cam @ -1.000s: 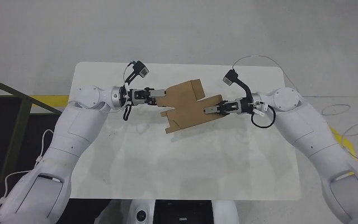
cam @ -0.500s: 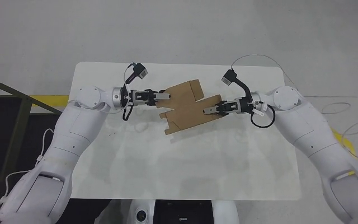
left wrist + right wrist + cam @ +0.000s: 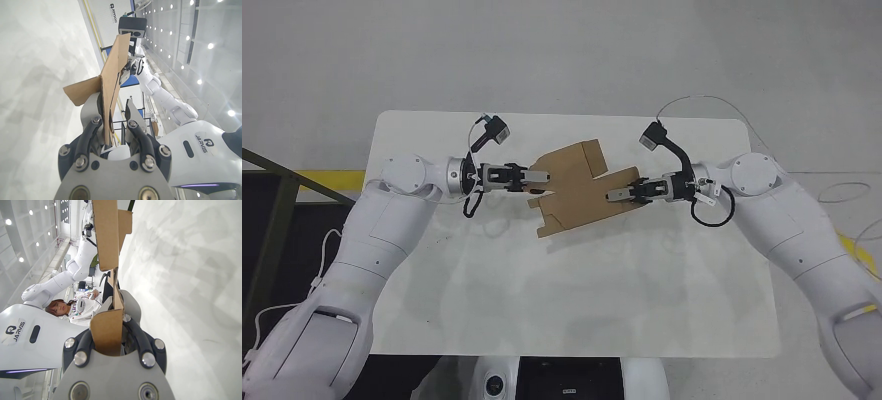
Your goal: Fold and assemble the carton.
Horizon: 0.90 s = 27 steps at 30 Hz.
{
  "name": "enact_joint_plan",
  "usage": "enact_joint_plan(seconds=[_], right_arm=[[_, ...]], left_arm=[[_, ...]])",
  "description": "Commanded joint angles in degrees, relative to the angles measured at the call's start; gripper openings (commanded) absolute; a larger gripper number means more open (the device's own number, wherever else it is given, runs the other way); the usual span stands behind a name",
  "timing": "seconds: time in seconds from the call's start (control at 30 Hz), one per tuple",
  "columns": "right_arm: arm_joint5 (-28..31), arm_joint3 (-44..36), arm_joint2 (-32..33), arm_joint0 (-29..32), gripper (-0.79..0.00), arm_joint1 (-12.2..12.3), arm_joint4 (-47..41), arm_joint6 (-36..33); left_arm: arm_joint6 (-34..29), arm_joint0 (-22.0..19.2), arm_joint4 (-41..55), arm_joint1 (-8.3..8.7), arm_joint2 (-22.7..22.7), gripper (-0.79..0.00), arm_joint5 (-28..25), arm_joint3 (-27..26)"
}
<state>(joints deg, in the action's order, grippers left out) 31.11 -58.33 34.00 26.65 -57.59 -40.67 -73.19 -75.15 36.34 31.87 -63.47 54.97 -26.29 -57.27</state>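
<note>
White tabletop is lying under the flattened carton, which is hanging over its far middle, the right gripper clamping its right edge and the left gripper gaping around its left edge, so opening it is seemingly starting and calling for that left grip to close.

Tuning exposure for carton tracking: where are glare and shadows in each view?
Top view: even light; the carton casts a faint, soft shadow on the white table. Left wrist view: bright ceiling lamps glare beyond the carton. Right wrist view: more lamps overhead, dim mottled reflections on the table.
</note>
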Motion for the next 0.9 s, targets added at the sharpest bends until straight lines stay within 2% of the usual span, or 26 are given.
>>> enact_joint_plan(seconds=[0.0,0.13,0.27,0.4,0.43,0.53,0.6,0.63,0.87], right_arm=[[0.01,0.10,0.05,0.00,-0.785,0.01,-0.03,0.01],[0.01,0.09,0.10,0.05,-0.785,0.03,0.00,0.01],[0.08,0.13,0.15,0.14,-0.785,0.06,0.03,0.08],[0.01,0.09,0.10,0.25,-0.785,0.07,0.12,0.01],[0.01,0.09,0.10,0.26,-0.785,0.07,0.13,0.02],[-0.02,0.01,0.08,0.28,-0.785,0.08,0.16,-0.01],[0.04,0.21,0.07,0.25,-0.317,0.12,0.50,0.04],[0.24,0.65,0.20,0.27,0.000,0.17,0.53,0.24],[0.80,2.38,1.00,0.56,0.000,0.68,1.10,0.80]], left_arm=[[0.02,0.00,-0.06,-0.03,0.09,-0.514,0.05,0.09],[-0.06,0.04,0.10,-0.14,0.21,-0.566,0.36,0.14],[-0.18,0.16,0.33,-0.28,0.20,-0.696,0.55,0.40],[-0.24,0.28,0.54,-0.43,0.21,-0.751,0.65,0.83],[-0.31,0.28,0.59,-0.46,0.22,-0.785,0.71,0.92],[-0.42,0.18,0.75,-0.54,0.37,-0.785,0.73,1.04],[-0.55,0.12,0.92,-0.58,0.55,-0.785,0.66,1.07],[-0.60,0.09,1.00,-0.59,0.66,-0.785,0.62,1.07],[-1.01,0.26,1.01,-0.35,2.06,-0.785,-0.98,0.48]])
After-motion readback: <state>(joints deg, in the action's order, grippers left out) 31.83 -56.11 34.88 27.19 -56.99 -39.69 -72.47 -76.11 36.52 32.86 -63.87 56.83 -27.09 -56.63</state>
